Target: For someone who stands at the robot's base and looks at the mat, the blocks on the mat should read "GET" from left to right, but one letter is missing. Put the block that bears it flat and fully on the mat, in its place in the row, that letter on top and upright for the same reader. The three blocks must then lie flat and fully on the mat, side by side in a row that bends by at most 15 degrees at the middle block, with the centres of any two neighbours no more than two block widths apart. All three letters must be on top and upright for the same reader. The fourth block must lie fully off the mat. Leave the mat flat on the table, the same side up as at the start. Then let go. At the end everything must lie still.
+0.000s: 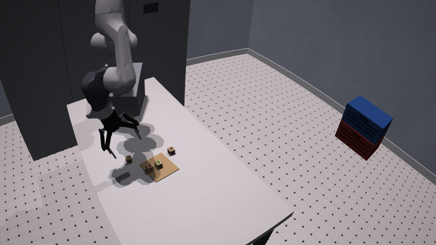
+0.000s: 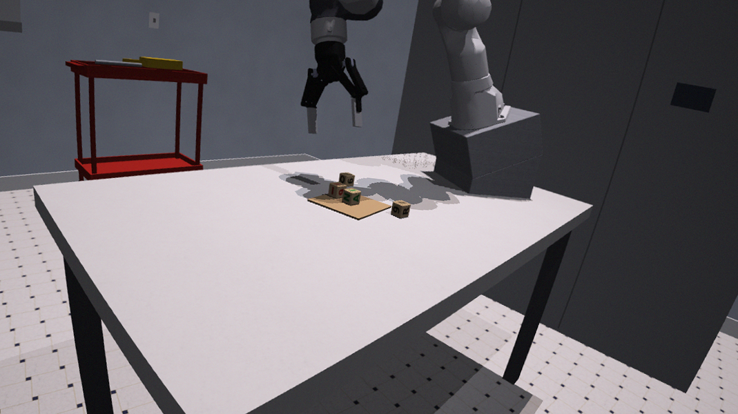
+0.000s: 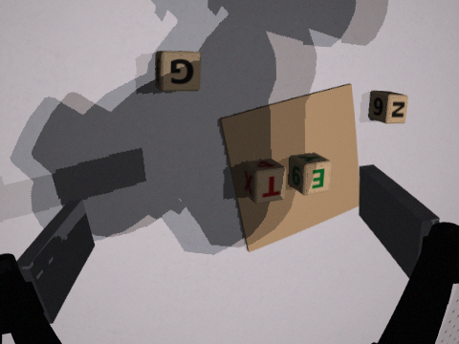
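Note:
A tan mat [image 1: 168, 168] [image 2: 361, 208] [image 3: 300, 122] lies on the white table [image 1: 198, 189] [image 2: 228, 264]. On it stand two blocks side by side: one with a red T [image 1: 149, 167] [image 2: 336, 189] [image 3: 267, 180] on top and one with a green E [image 1: 158, 164] [image 2: 351, 196] [image 3: 310, 174] on top. The G block [image 1: 128, 158] [image 2: 346, 179] [image 3: 179, 71] lies off the mat with a black G on top. The N block [image 1: 171, 150] [image 2: 401, 209] [image 3: 388, 107] lies off the mat on the other side. My gripper [image 1: 126, 146] [image 2: 334, 124] [image 3: 222, 208] is open and empty, high above the table over the mat area.
The robot's base [image 1: 130, 94] [image 2: 484, 150] stands at the table's far end before dark cabinets. A red cart [image 2: 133, 116] stands beyond the table. A blue and red crate [image 1: 362, 126] stands on the floor by the wall.

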Controlling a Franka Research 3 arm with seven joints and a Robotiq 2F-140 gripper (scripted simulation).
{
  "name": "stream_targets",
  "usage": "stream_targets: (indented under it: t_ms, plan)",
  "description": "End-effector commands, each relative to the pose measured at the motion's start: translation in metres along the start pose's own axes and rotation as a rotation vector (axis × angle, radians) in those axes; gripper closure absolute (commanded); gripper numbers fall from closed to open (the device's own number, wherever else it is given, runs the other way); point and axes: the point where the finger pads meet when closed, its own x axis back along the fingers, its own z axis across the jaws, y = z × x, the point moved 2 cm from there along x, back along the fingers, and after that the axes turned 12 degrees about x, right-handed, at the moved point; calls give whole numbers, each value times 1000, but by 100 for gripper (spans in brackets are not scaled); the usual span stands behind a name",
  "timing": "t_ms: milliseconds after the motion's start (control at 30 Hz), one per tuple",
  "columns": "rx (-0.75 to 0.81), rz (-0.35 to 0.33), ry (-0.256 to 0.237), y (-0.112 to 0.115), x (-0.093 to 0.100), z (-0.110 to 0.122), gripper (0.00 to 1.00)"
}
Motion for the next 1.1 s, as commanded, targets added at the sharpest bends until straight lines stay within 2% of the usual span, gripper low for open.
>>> stream_targets:
  t_ms: [0, 1067]
  plan:
    - [-139, 1, 4, -2, -1, 2, 0]
    - [-602, 16, 9, -18, -7, 4, 0]
